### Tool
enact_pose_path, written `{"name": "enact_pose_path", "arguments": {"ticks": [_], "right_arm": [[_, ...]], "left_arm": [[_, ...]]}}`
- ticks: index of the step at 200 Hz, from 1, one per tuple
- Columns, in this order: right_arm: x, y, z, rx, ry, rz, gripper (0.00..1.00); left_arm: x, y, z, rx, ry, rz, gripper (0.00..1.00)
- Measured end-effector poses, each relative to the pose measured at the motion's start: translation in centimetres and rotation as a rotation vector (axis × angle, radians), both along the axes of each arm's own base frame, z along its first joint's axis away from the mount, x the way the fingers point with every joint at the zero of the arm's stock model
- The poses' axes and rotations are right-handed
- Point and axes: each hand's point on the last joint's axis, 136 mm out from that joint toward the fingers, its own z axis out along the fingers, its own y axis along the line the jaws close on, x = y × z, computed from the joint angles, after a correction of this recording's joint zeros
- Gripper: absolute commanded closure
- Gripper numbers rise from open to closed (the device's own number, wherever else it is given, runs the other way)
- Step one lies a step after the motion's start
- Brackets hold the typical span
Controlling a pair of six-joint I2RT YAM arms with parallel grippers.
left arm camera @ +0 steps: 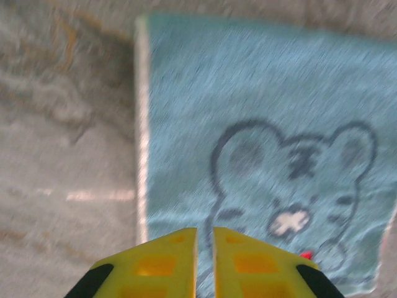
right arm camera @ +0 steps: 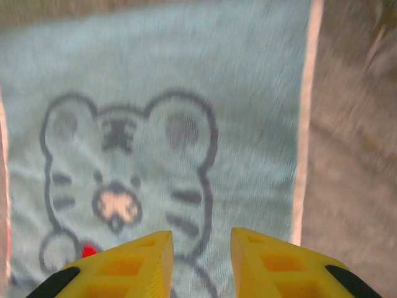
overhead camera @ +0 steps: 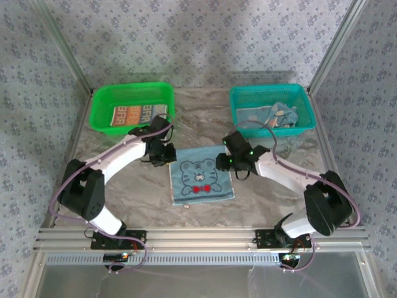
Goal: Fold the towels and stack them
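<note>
Green basket (overhead camera: 99,102) is sitting far left on the bench (overhead camera: 136,186), holding the striped towel (overhead camera: 133,116); its block letters are looking like "BAR", repeated. Left end effector (overhead camera: 162,155) is hovering at the tiger towel's (overhead camera: 201,177) far-left corner, fingers (left arm camera: 167,261) nearly together on nothing. That towel is lying flat mid-bench, the face's top pointing away from the arms; it's close to square, so I can't call a long axis. Right end effector (overhead camera: 228,162) is hanging over the far-right corner, fingers apart. Spotted towel (overhead camera: 273,116) is lying crumpled in the teal basket (overhead camera: 268,88).
</note>
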Motion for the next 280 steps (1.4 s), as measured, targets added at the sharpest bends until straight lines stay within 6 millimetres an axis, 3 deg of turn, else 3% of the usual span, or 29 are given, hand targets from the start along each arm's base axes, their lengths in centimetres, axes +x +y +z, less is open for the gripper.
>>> {"name": "enact_pose_path", "arguments": {"ticks": [21,48,82,131,152,222,259,280], "right_arm": [[2.9,-0.4,-0.3,-0.013,-0.007,-0.008,0.71],[5.7,-0.5,-2.2,-0.044,0.008,0.022,0.71],[7.1,-0.2,-5.0,-0.072,0.04,0.063,0.71],[5.3,1.2,-7.3,-0.074,0.061,0.1,0.72],[4.1,1.9,-7.1,-0.054,0.043,0.1,0.72],[-2.6,3.0,-7.0,-0.037,0.089,0.105,0.71],[-2.1,1.8,-6.7,-0.055,0.115,0.074,0.68],[-0.6,1.5,-5.2,-0.046,0.101,0.049,0.68]], "left_arm": [[1.9,-0.9,-0.8,-0.014,-0.014,0.009,0.9],[3.4,-1.7,-3.2,-0.003,0.008,0.016,0.92],[4.5,-1.8,-6.2,0.027,0.052,0.024,0.93],[4.5,-0.9,-7.4,0.043,0.057,0.014,0.93],[4.0,-0.7,-7.4,0.039,0.04,0.0,0.93],[-1.7,2.0,-7.4,0.068,0.093,-0.034,0.91],[-2.5,2.3,-6.1,0.072,0.098,-0.04,0.89],[-1.3,2.1,-4.8,0.064,0.067,-0.043,0.88]]}}
